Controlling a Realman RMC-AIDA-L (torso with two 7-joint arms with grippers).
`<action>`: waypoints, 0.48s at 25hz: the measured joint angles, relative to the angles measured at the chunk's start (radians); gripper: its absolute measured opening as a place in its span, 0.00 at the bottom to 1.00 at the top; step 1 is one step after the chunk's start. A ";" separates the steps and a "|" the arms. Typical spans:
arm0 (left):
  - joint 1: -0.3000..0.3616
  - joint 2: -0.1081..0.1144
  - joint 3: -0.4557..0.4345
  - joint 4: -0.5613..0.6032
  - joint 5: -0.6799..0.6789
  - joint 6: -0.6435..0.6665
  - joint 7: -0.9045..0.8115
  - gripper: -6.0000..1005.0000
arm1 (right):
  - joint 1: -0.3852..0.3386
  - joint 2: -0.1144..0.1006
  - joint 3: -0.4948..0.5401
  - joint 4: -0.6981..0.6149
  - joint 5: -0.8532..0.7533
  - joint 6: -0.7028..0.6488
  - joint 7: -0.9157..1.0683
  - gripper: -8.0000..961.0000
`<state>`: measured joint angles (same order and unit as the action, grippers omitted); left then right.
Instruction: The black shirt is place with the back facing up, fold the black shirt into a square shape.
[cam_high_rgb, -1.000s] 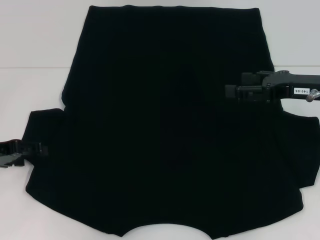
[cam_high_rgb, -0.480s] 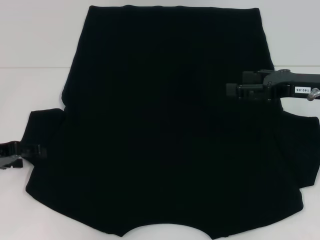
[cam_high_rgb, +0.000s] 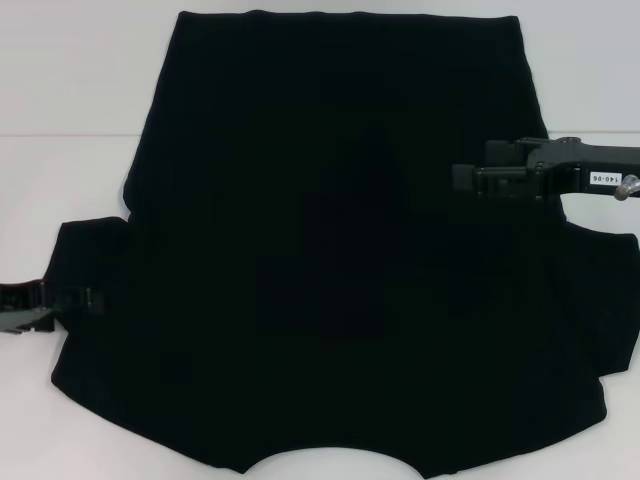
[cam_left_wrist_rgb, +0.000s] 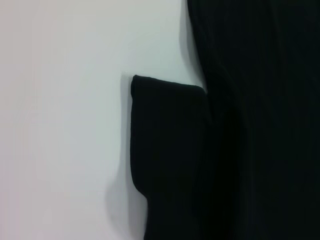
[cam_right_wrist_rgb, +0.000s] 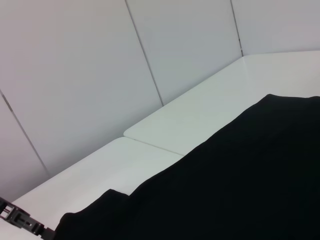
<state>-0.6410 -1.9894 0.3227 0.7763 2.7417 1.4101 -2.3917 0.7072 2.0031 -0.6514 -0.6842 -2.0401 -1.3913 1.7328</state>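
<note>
item: right gripper (cam_high_rgb: 462, 181), arm reaching in level from the right edge, hovering over the right side of the black shirt (cam_high_rgb: 340, 250) and pointing toward its middle; jaws open. item: left gripper (cam_high_rgb: 70, 300), low at the left edge, at the outer end of the left sleeve (cam_left_wrist_rgb: 167, 150); it also shows far off in the right wrist view, and its jaws are open. item: black shirt, spread flat, plain side up, covering most of the white worktop (cam_high_rgb: 70, 90), sleeves out to both sides, curved neckline at the near edge. surroundings: pale panelled wall (cam_right_wrist_rgb: 100, 65) behind the worktop.
</note>
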 joint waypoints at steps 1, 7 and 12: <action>-0.002 0.000 0.001 -0.001 -0.001 -0.004 0.000 0.87 | 0.000 0.000 0.001 0.000 0.000 0.000 0.000 0.95; -0.010 0.002 0.004 -0.003 -0.002 -0.024 -0.001 0.87 | 0.000 0.000 0.003 0.000 0.000 0.000 -0.002 0.95; -0.014 0.002 0.005 -0.003 -0.005 -0.034 -0.001 0.87 | 0.000 0.000 0.006 0.000 0.000 0.000 -0.002 0.95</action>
<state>-0.6546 -1.9873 0.3281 0.7730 2.7364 1.3765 -2.3926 0.7072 2.0032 -0.6453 -0.6842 -2.0401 -1.3913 1.7308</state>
